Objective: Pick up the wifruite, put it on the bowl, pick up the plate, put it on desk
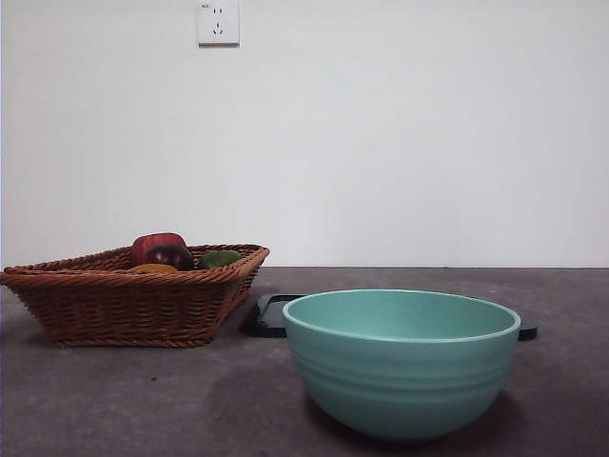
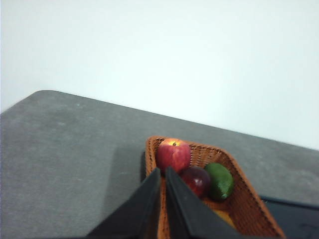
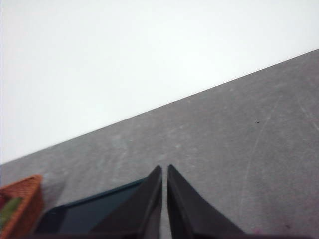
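The wifruite (image 1: 152, 268) is the green fruit in the wicker basket (image 1: 124, 305); in the left wrist view the wifruite (image 2: 225, 217) lies right of the dark red fruit. The mint-green ribbed bowl (image 1: 401, 362) stands near and empty-looking on the desk (image 1: 114, 400). A flat black plate (image 1: 270, 315) lies behind the bowl; the plate (image 3: 82, 215) also shows in the right wrist view. My left gripper (image 2: 163, 172) hovers shut short of the basket. My right gripper (image 3: 164, 169) is shut short of the plate. Neither arm appears in the front view.
In the basket also lie a red apple (image 2: 173, 154), a dark red round fruit (image 2: 195, 180) and an orange-brown fruit (image 2: 219, 180). A white wall with a socket (image 1: 218, 23) closes the desk's far side. A basket corner (image 3: 22, 204) shows left of the plate.
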Action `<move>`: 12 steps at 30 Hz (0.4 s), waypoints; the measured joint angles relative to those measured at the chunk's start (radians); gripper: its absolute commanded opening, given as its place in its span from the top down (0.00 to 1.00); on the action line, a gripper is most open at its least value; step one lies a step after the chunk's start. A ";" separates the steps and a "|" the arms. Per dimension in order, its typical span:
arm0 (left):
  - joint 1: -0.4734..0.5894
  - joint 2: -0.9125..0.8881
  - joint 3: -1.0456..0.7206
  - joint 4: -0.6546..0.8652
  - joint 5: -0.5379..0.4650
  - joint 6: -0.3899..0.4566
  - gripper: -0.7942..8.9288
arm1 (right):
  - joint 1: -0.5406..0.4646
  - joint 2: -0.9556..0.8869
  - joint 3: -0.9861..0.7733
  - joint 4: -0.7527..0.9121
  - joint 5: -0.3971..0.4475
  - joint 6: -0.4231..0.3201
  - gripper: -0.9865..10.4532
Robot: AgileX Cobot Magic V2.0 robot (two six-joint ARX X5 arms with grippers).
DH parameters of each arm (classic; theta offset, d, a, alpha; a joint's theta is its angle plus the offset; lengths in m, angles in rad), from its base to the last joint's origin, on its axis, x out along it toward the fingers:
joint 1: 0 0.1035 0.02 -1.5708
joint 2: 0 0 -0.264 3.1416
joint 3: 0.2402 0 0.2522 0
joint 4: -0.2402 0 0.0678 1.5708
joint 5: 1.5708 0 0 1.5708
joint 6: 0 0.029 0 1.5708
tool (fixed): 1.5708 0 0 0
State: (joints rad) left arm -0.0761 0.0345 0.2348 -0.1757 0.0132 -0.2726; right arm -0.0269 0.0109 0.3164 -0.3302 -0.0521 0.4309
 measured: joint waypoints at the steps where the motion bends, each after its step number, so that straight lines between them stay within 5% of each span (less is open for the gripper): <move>1: -0.001 0.010 0.012 -0.003 0.000 -0.006 0.90 | 0.001 0.005 0.026 -0.021 -0.006 0.009 0.91; 12: -0.040 0.168 0.268 -0.143 0.090 -0.029 0.90 | 0.006 0.151 0.266 -0.188 -0.291 0.023 0.91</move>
State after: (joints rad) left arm -0.1162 0.2024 0.5030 -0.3191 0.1032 -0.3016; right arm -0.0212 0.1623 0.5823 -0.5186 -0.3428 0.4534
